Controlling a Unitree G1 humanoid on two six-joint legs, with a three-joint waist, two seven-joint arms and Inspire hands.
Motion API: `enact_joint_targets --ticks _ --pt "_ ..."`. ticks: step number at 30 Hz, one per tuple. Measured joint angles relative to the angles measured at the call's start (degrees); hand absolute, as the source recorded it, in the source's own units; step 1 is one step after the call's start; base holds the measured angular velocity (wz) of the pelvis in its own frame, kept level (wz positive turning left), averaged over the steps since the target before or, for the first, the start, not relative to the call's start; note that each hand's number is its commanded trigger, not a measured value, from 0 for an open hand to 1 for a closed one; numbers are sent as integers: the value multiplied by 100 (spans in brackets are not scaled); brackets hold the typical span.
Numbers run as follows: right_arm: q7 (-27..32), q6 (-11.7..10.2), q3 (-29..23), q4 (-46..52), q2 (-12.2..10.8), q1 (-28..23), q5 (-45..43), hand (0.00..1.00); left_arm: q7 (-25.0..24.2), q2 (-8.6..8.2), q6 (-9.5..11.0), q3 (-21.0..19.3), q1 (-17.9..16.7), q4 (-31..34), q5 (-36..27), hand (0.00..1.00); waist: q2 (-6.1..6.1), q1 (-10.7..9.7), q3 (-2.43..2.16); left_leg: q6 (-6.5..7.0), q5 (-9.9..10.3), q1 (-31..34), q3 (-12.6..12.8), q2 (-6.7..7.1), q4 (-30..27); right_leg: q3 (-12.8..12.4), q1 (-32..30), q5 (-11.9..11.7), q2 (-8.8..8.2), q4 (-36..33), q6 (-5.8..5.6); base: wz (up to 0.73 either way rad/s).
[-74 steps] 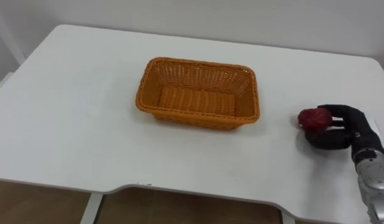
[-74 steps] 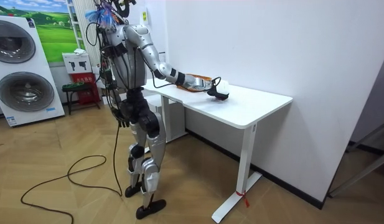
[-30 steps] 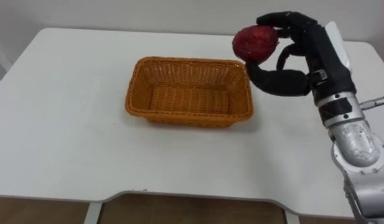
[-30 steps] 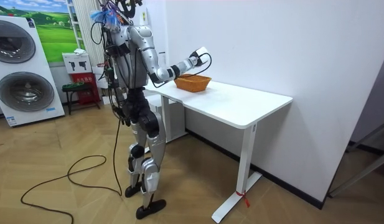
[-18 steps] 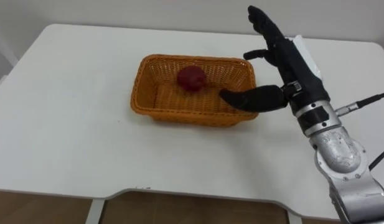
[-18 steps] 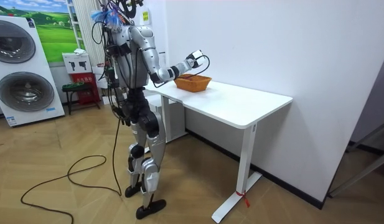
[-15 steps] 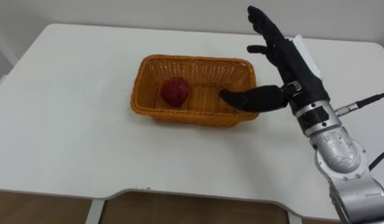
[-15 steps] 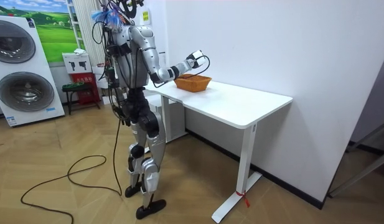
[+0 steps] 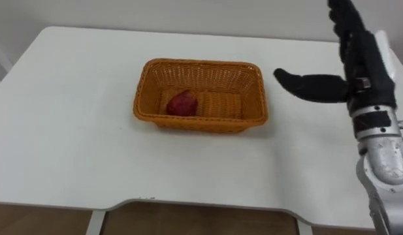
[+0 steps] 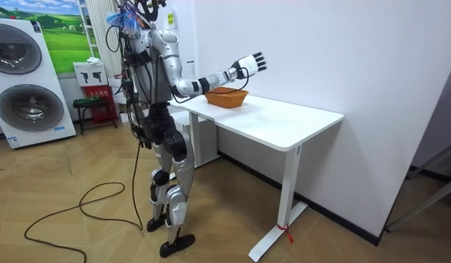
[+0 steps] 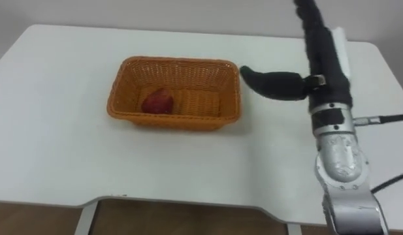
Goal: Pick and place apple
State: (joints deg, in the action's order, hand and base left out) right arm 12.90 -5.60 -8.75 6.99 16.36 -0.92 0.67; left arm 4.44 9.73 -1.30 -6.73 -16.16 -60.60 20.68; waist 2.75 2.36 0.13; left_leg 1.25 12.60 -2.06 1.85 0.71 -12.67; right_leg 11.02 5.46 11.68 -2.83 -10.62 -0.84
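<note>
Left eye view: the apple (image 9: 181,103) lies in the basket (image 9: 200,123), toward its 9 o'clock end, on the desk (image 9: 70,143). The right robot hand (image 9: 359,62) hangs spread and empty at the basket's 3 o'clock. Any retreat should go high, clear of the rim.

Both eyes overlook the basket (image 9: 200,123); room view sees it afar.

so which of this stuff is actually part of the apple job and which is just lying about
Part of the job: apple, orange basket holding it, open right hand, white table.
Just lying about: washing machines, small stool.
</note>
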Motion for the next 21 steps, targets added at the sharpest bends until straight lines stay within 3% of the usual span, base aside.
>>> enact_joint_targets --ticks 5,9,15,17,21 --pt "1349 -132 -1164 -544 3 -62 270 0 51 -16 -6 -395 -172 -4 5 0 0 -233 -18 1 0 -9 4 -1 -3 9 6 -1 3 2 -1 0" --pt "2333 -136 -1747 -1046 -2 -339 235 0 55 -50 -61 -449 -277 77 14 0 -78 -497 -82 1 0 41 19 -2 5 -9 -55 0 0 -8 -1 -1" --pt "3213 -92 -2021 -2611 -16 -656 1059 0 127 -50 -143 -503 -243 126 -39 0 -75 -615 -83 1 0 -23 115 -15 15 -109 -38 -1 11 -22 -1 -8" --pt "3284 -39 -2021 -3460 -79 -785 1533 0 154 -133 -266 -667 -248 216 -33 0 -72 -644 -77 6 5 -21 123 -13 68 -129 -56 -1 10 -25 -2 -3" --pt "3275 97 -2024 -4573 -241 -871 2252 0 169 -146 -330 -669 -250 220 -50 0 -78 -696 -74 8 4 -60 131 -6 95 -165 -30 -2 10 -11 -4 -2"
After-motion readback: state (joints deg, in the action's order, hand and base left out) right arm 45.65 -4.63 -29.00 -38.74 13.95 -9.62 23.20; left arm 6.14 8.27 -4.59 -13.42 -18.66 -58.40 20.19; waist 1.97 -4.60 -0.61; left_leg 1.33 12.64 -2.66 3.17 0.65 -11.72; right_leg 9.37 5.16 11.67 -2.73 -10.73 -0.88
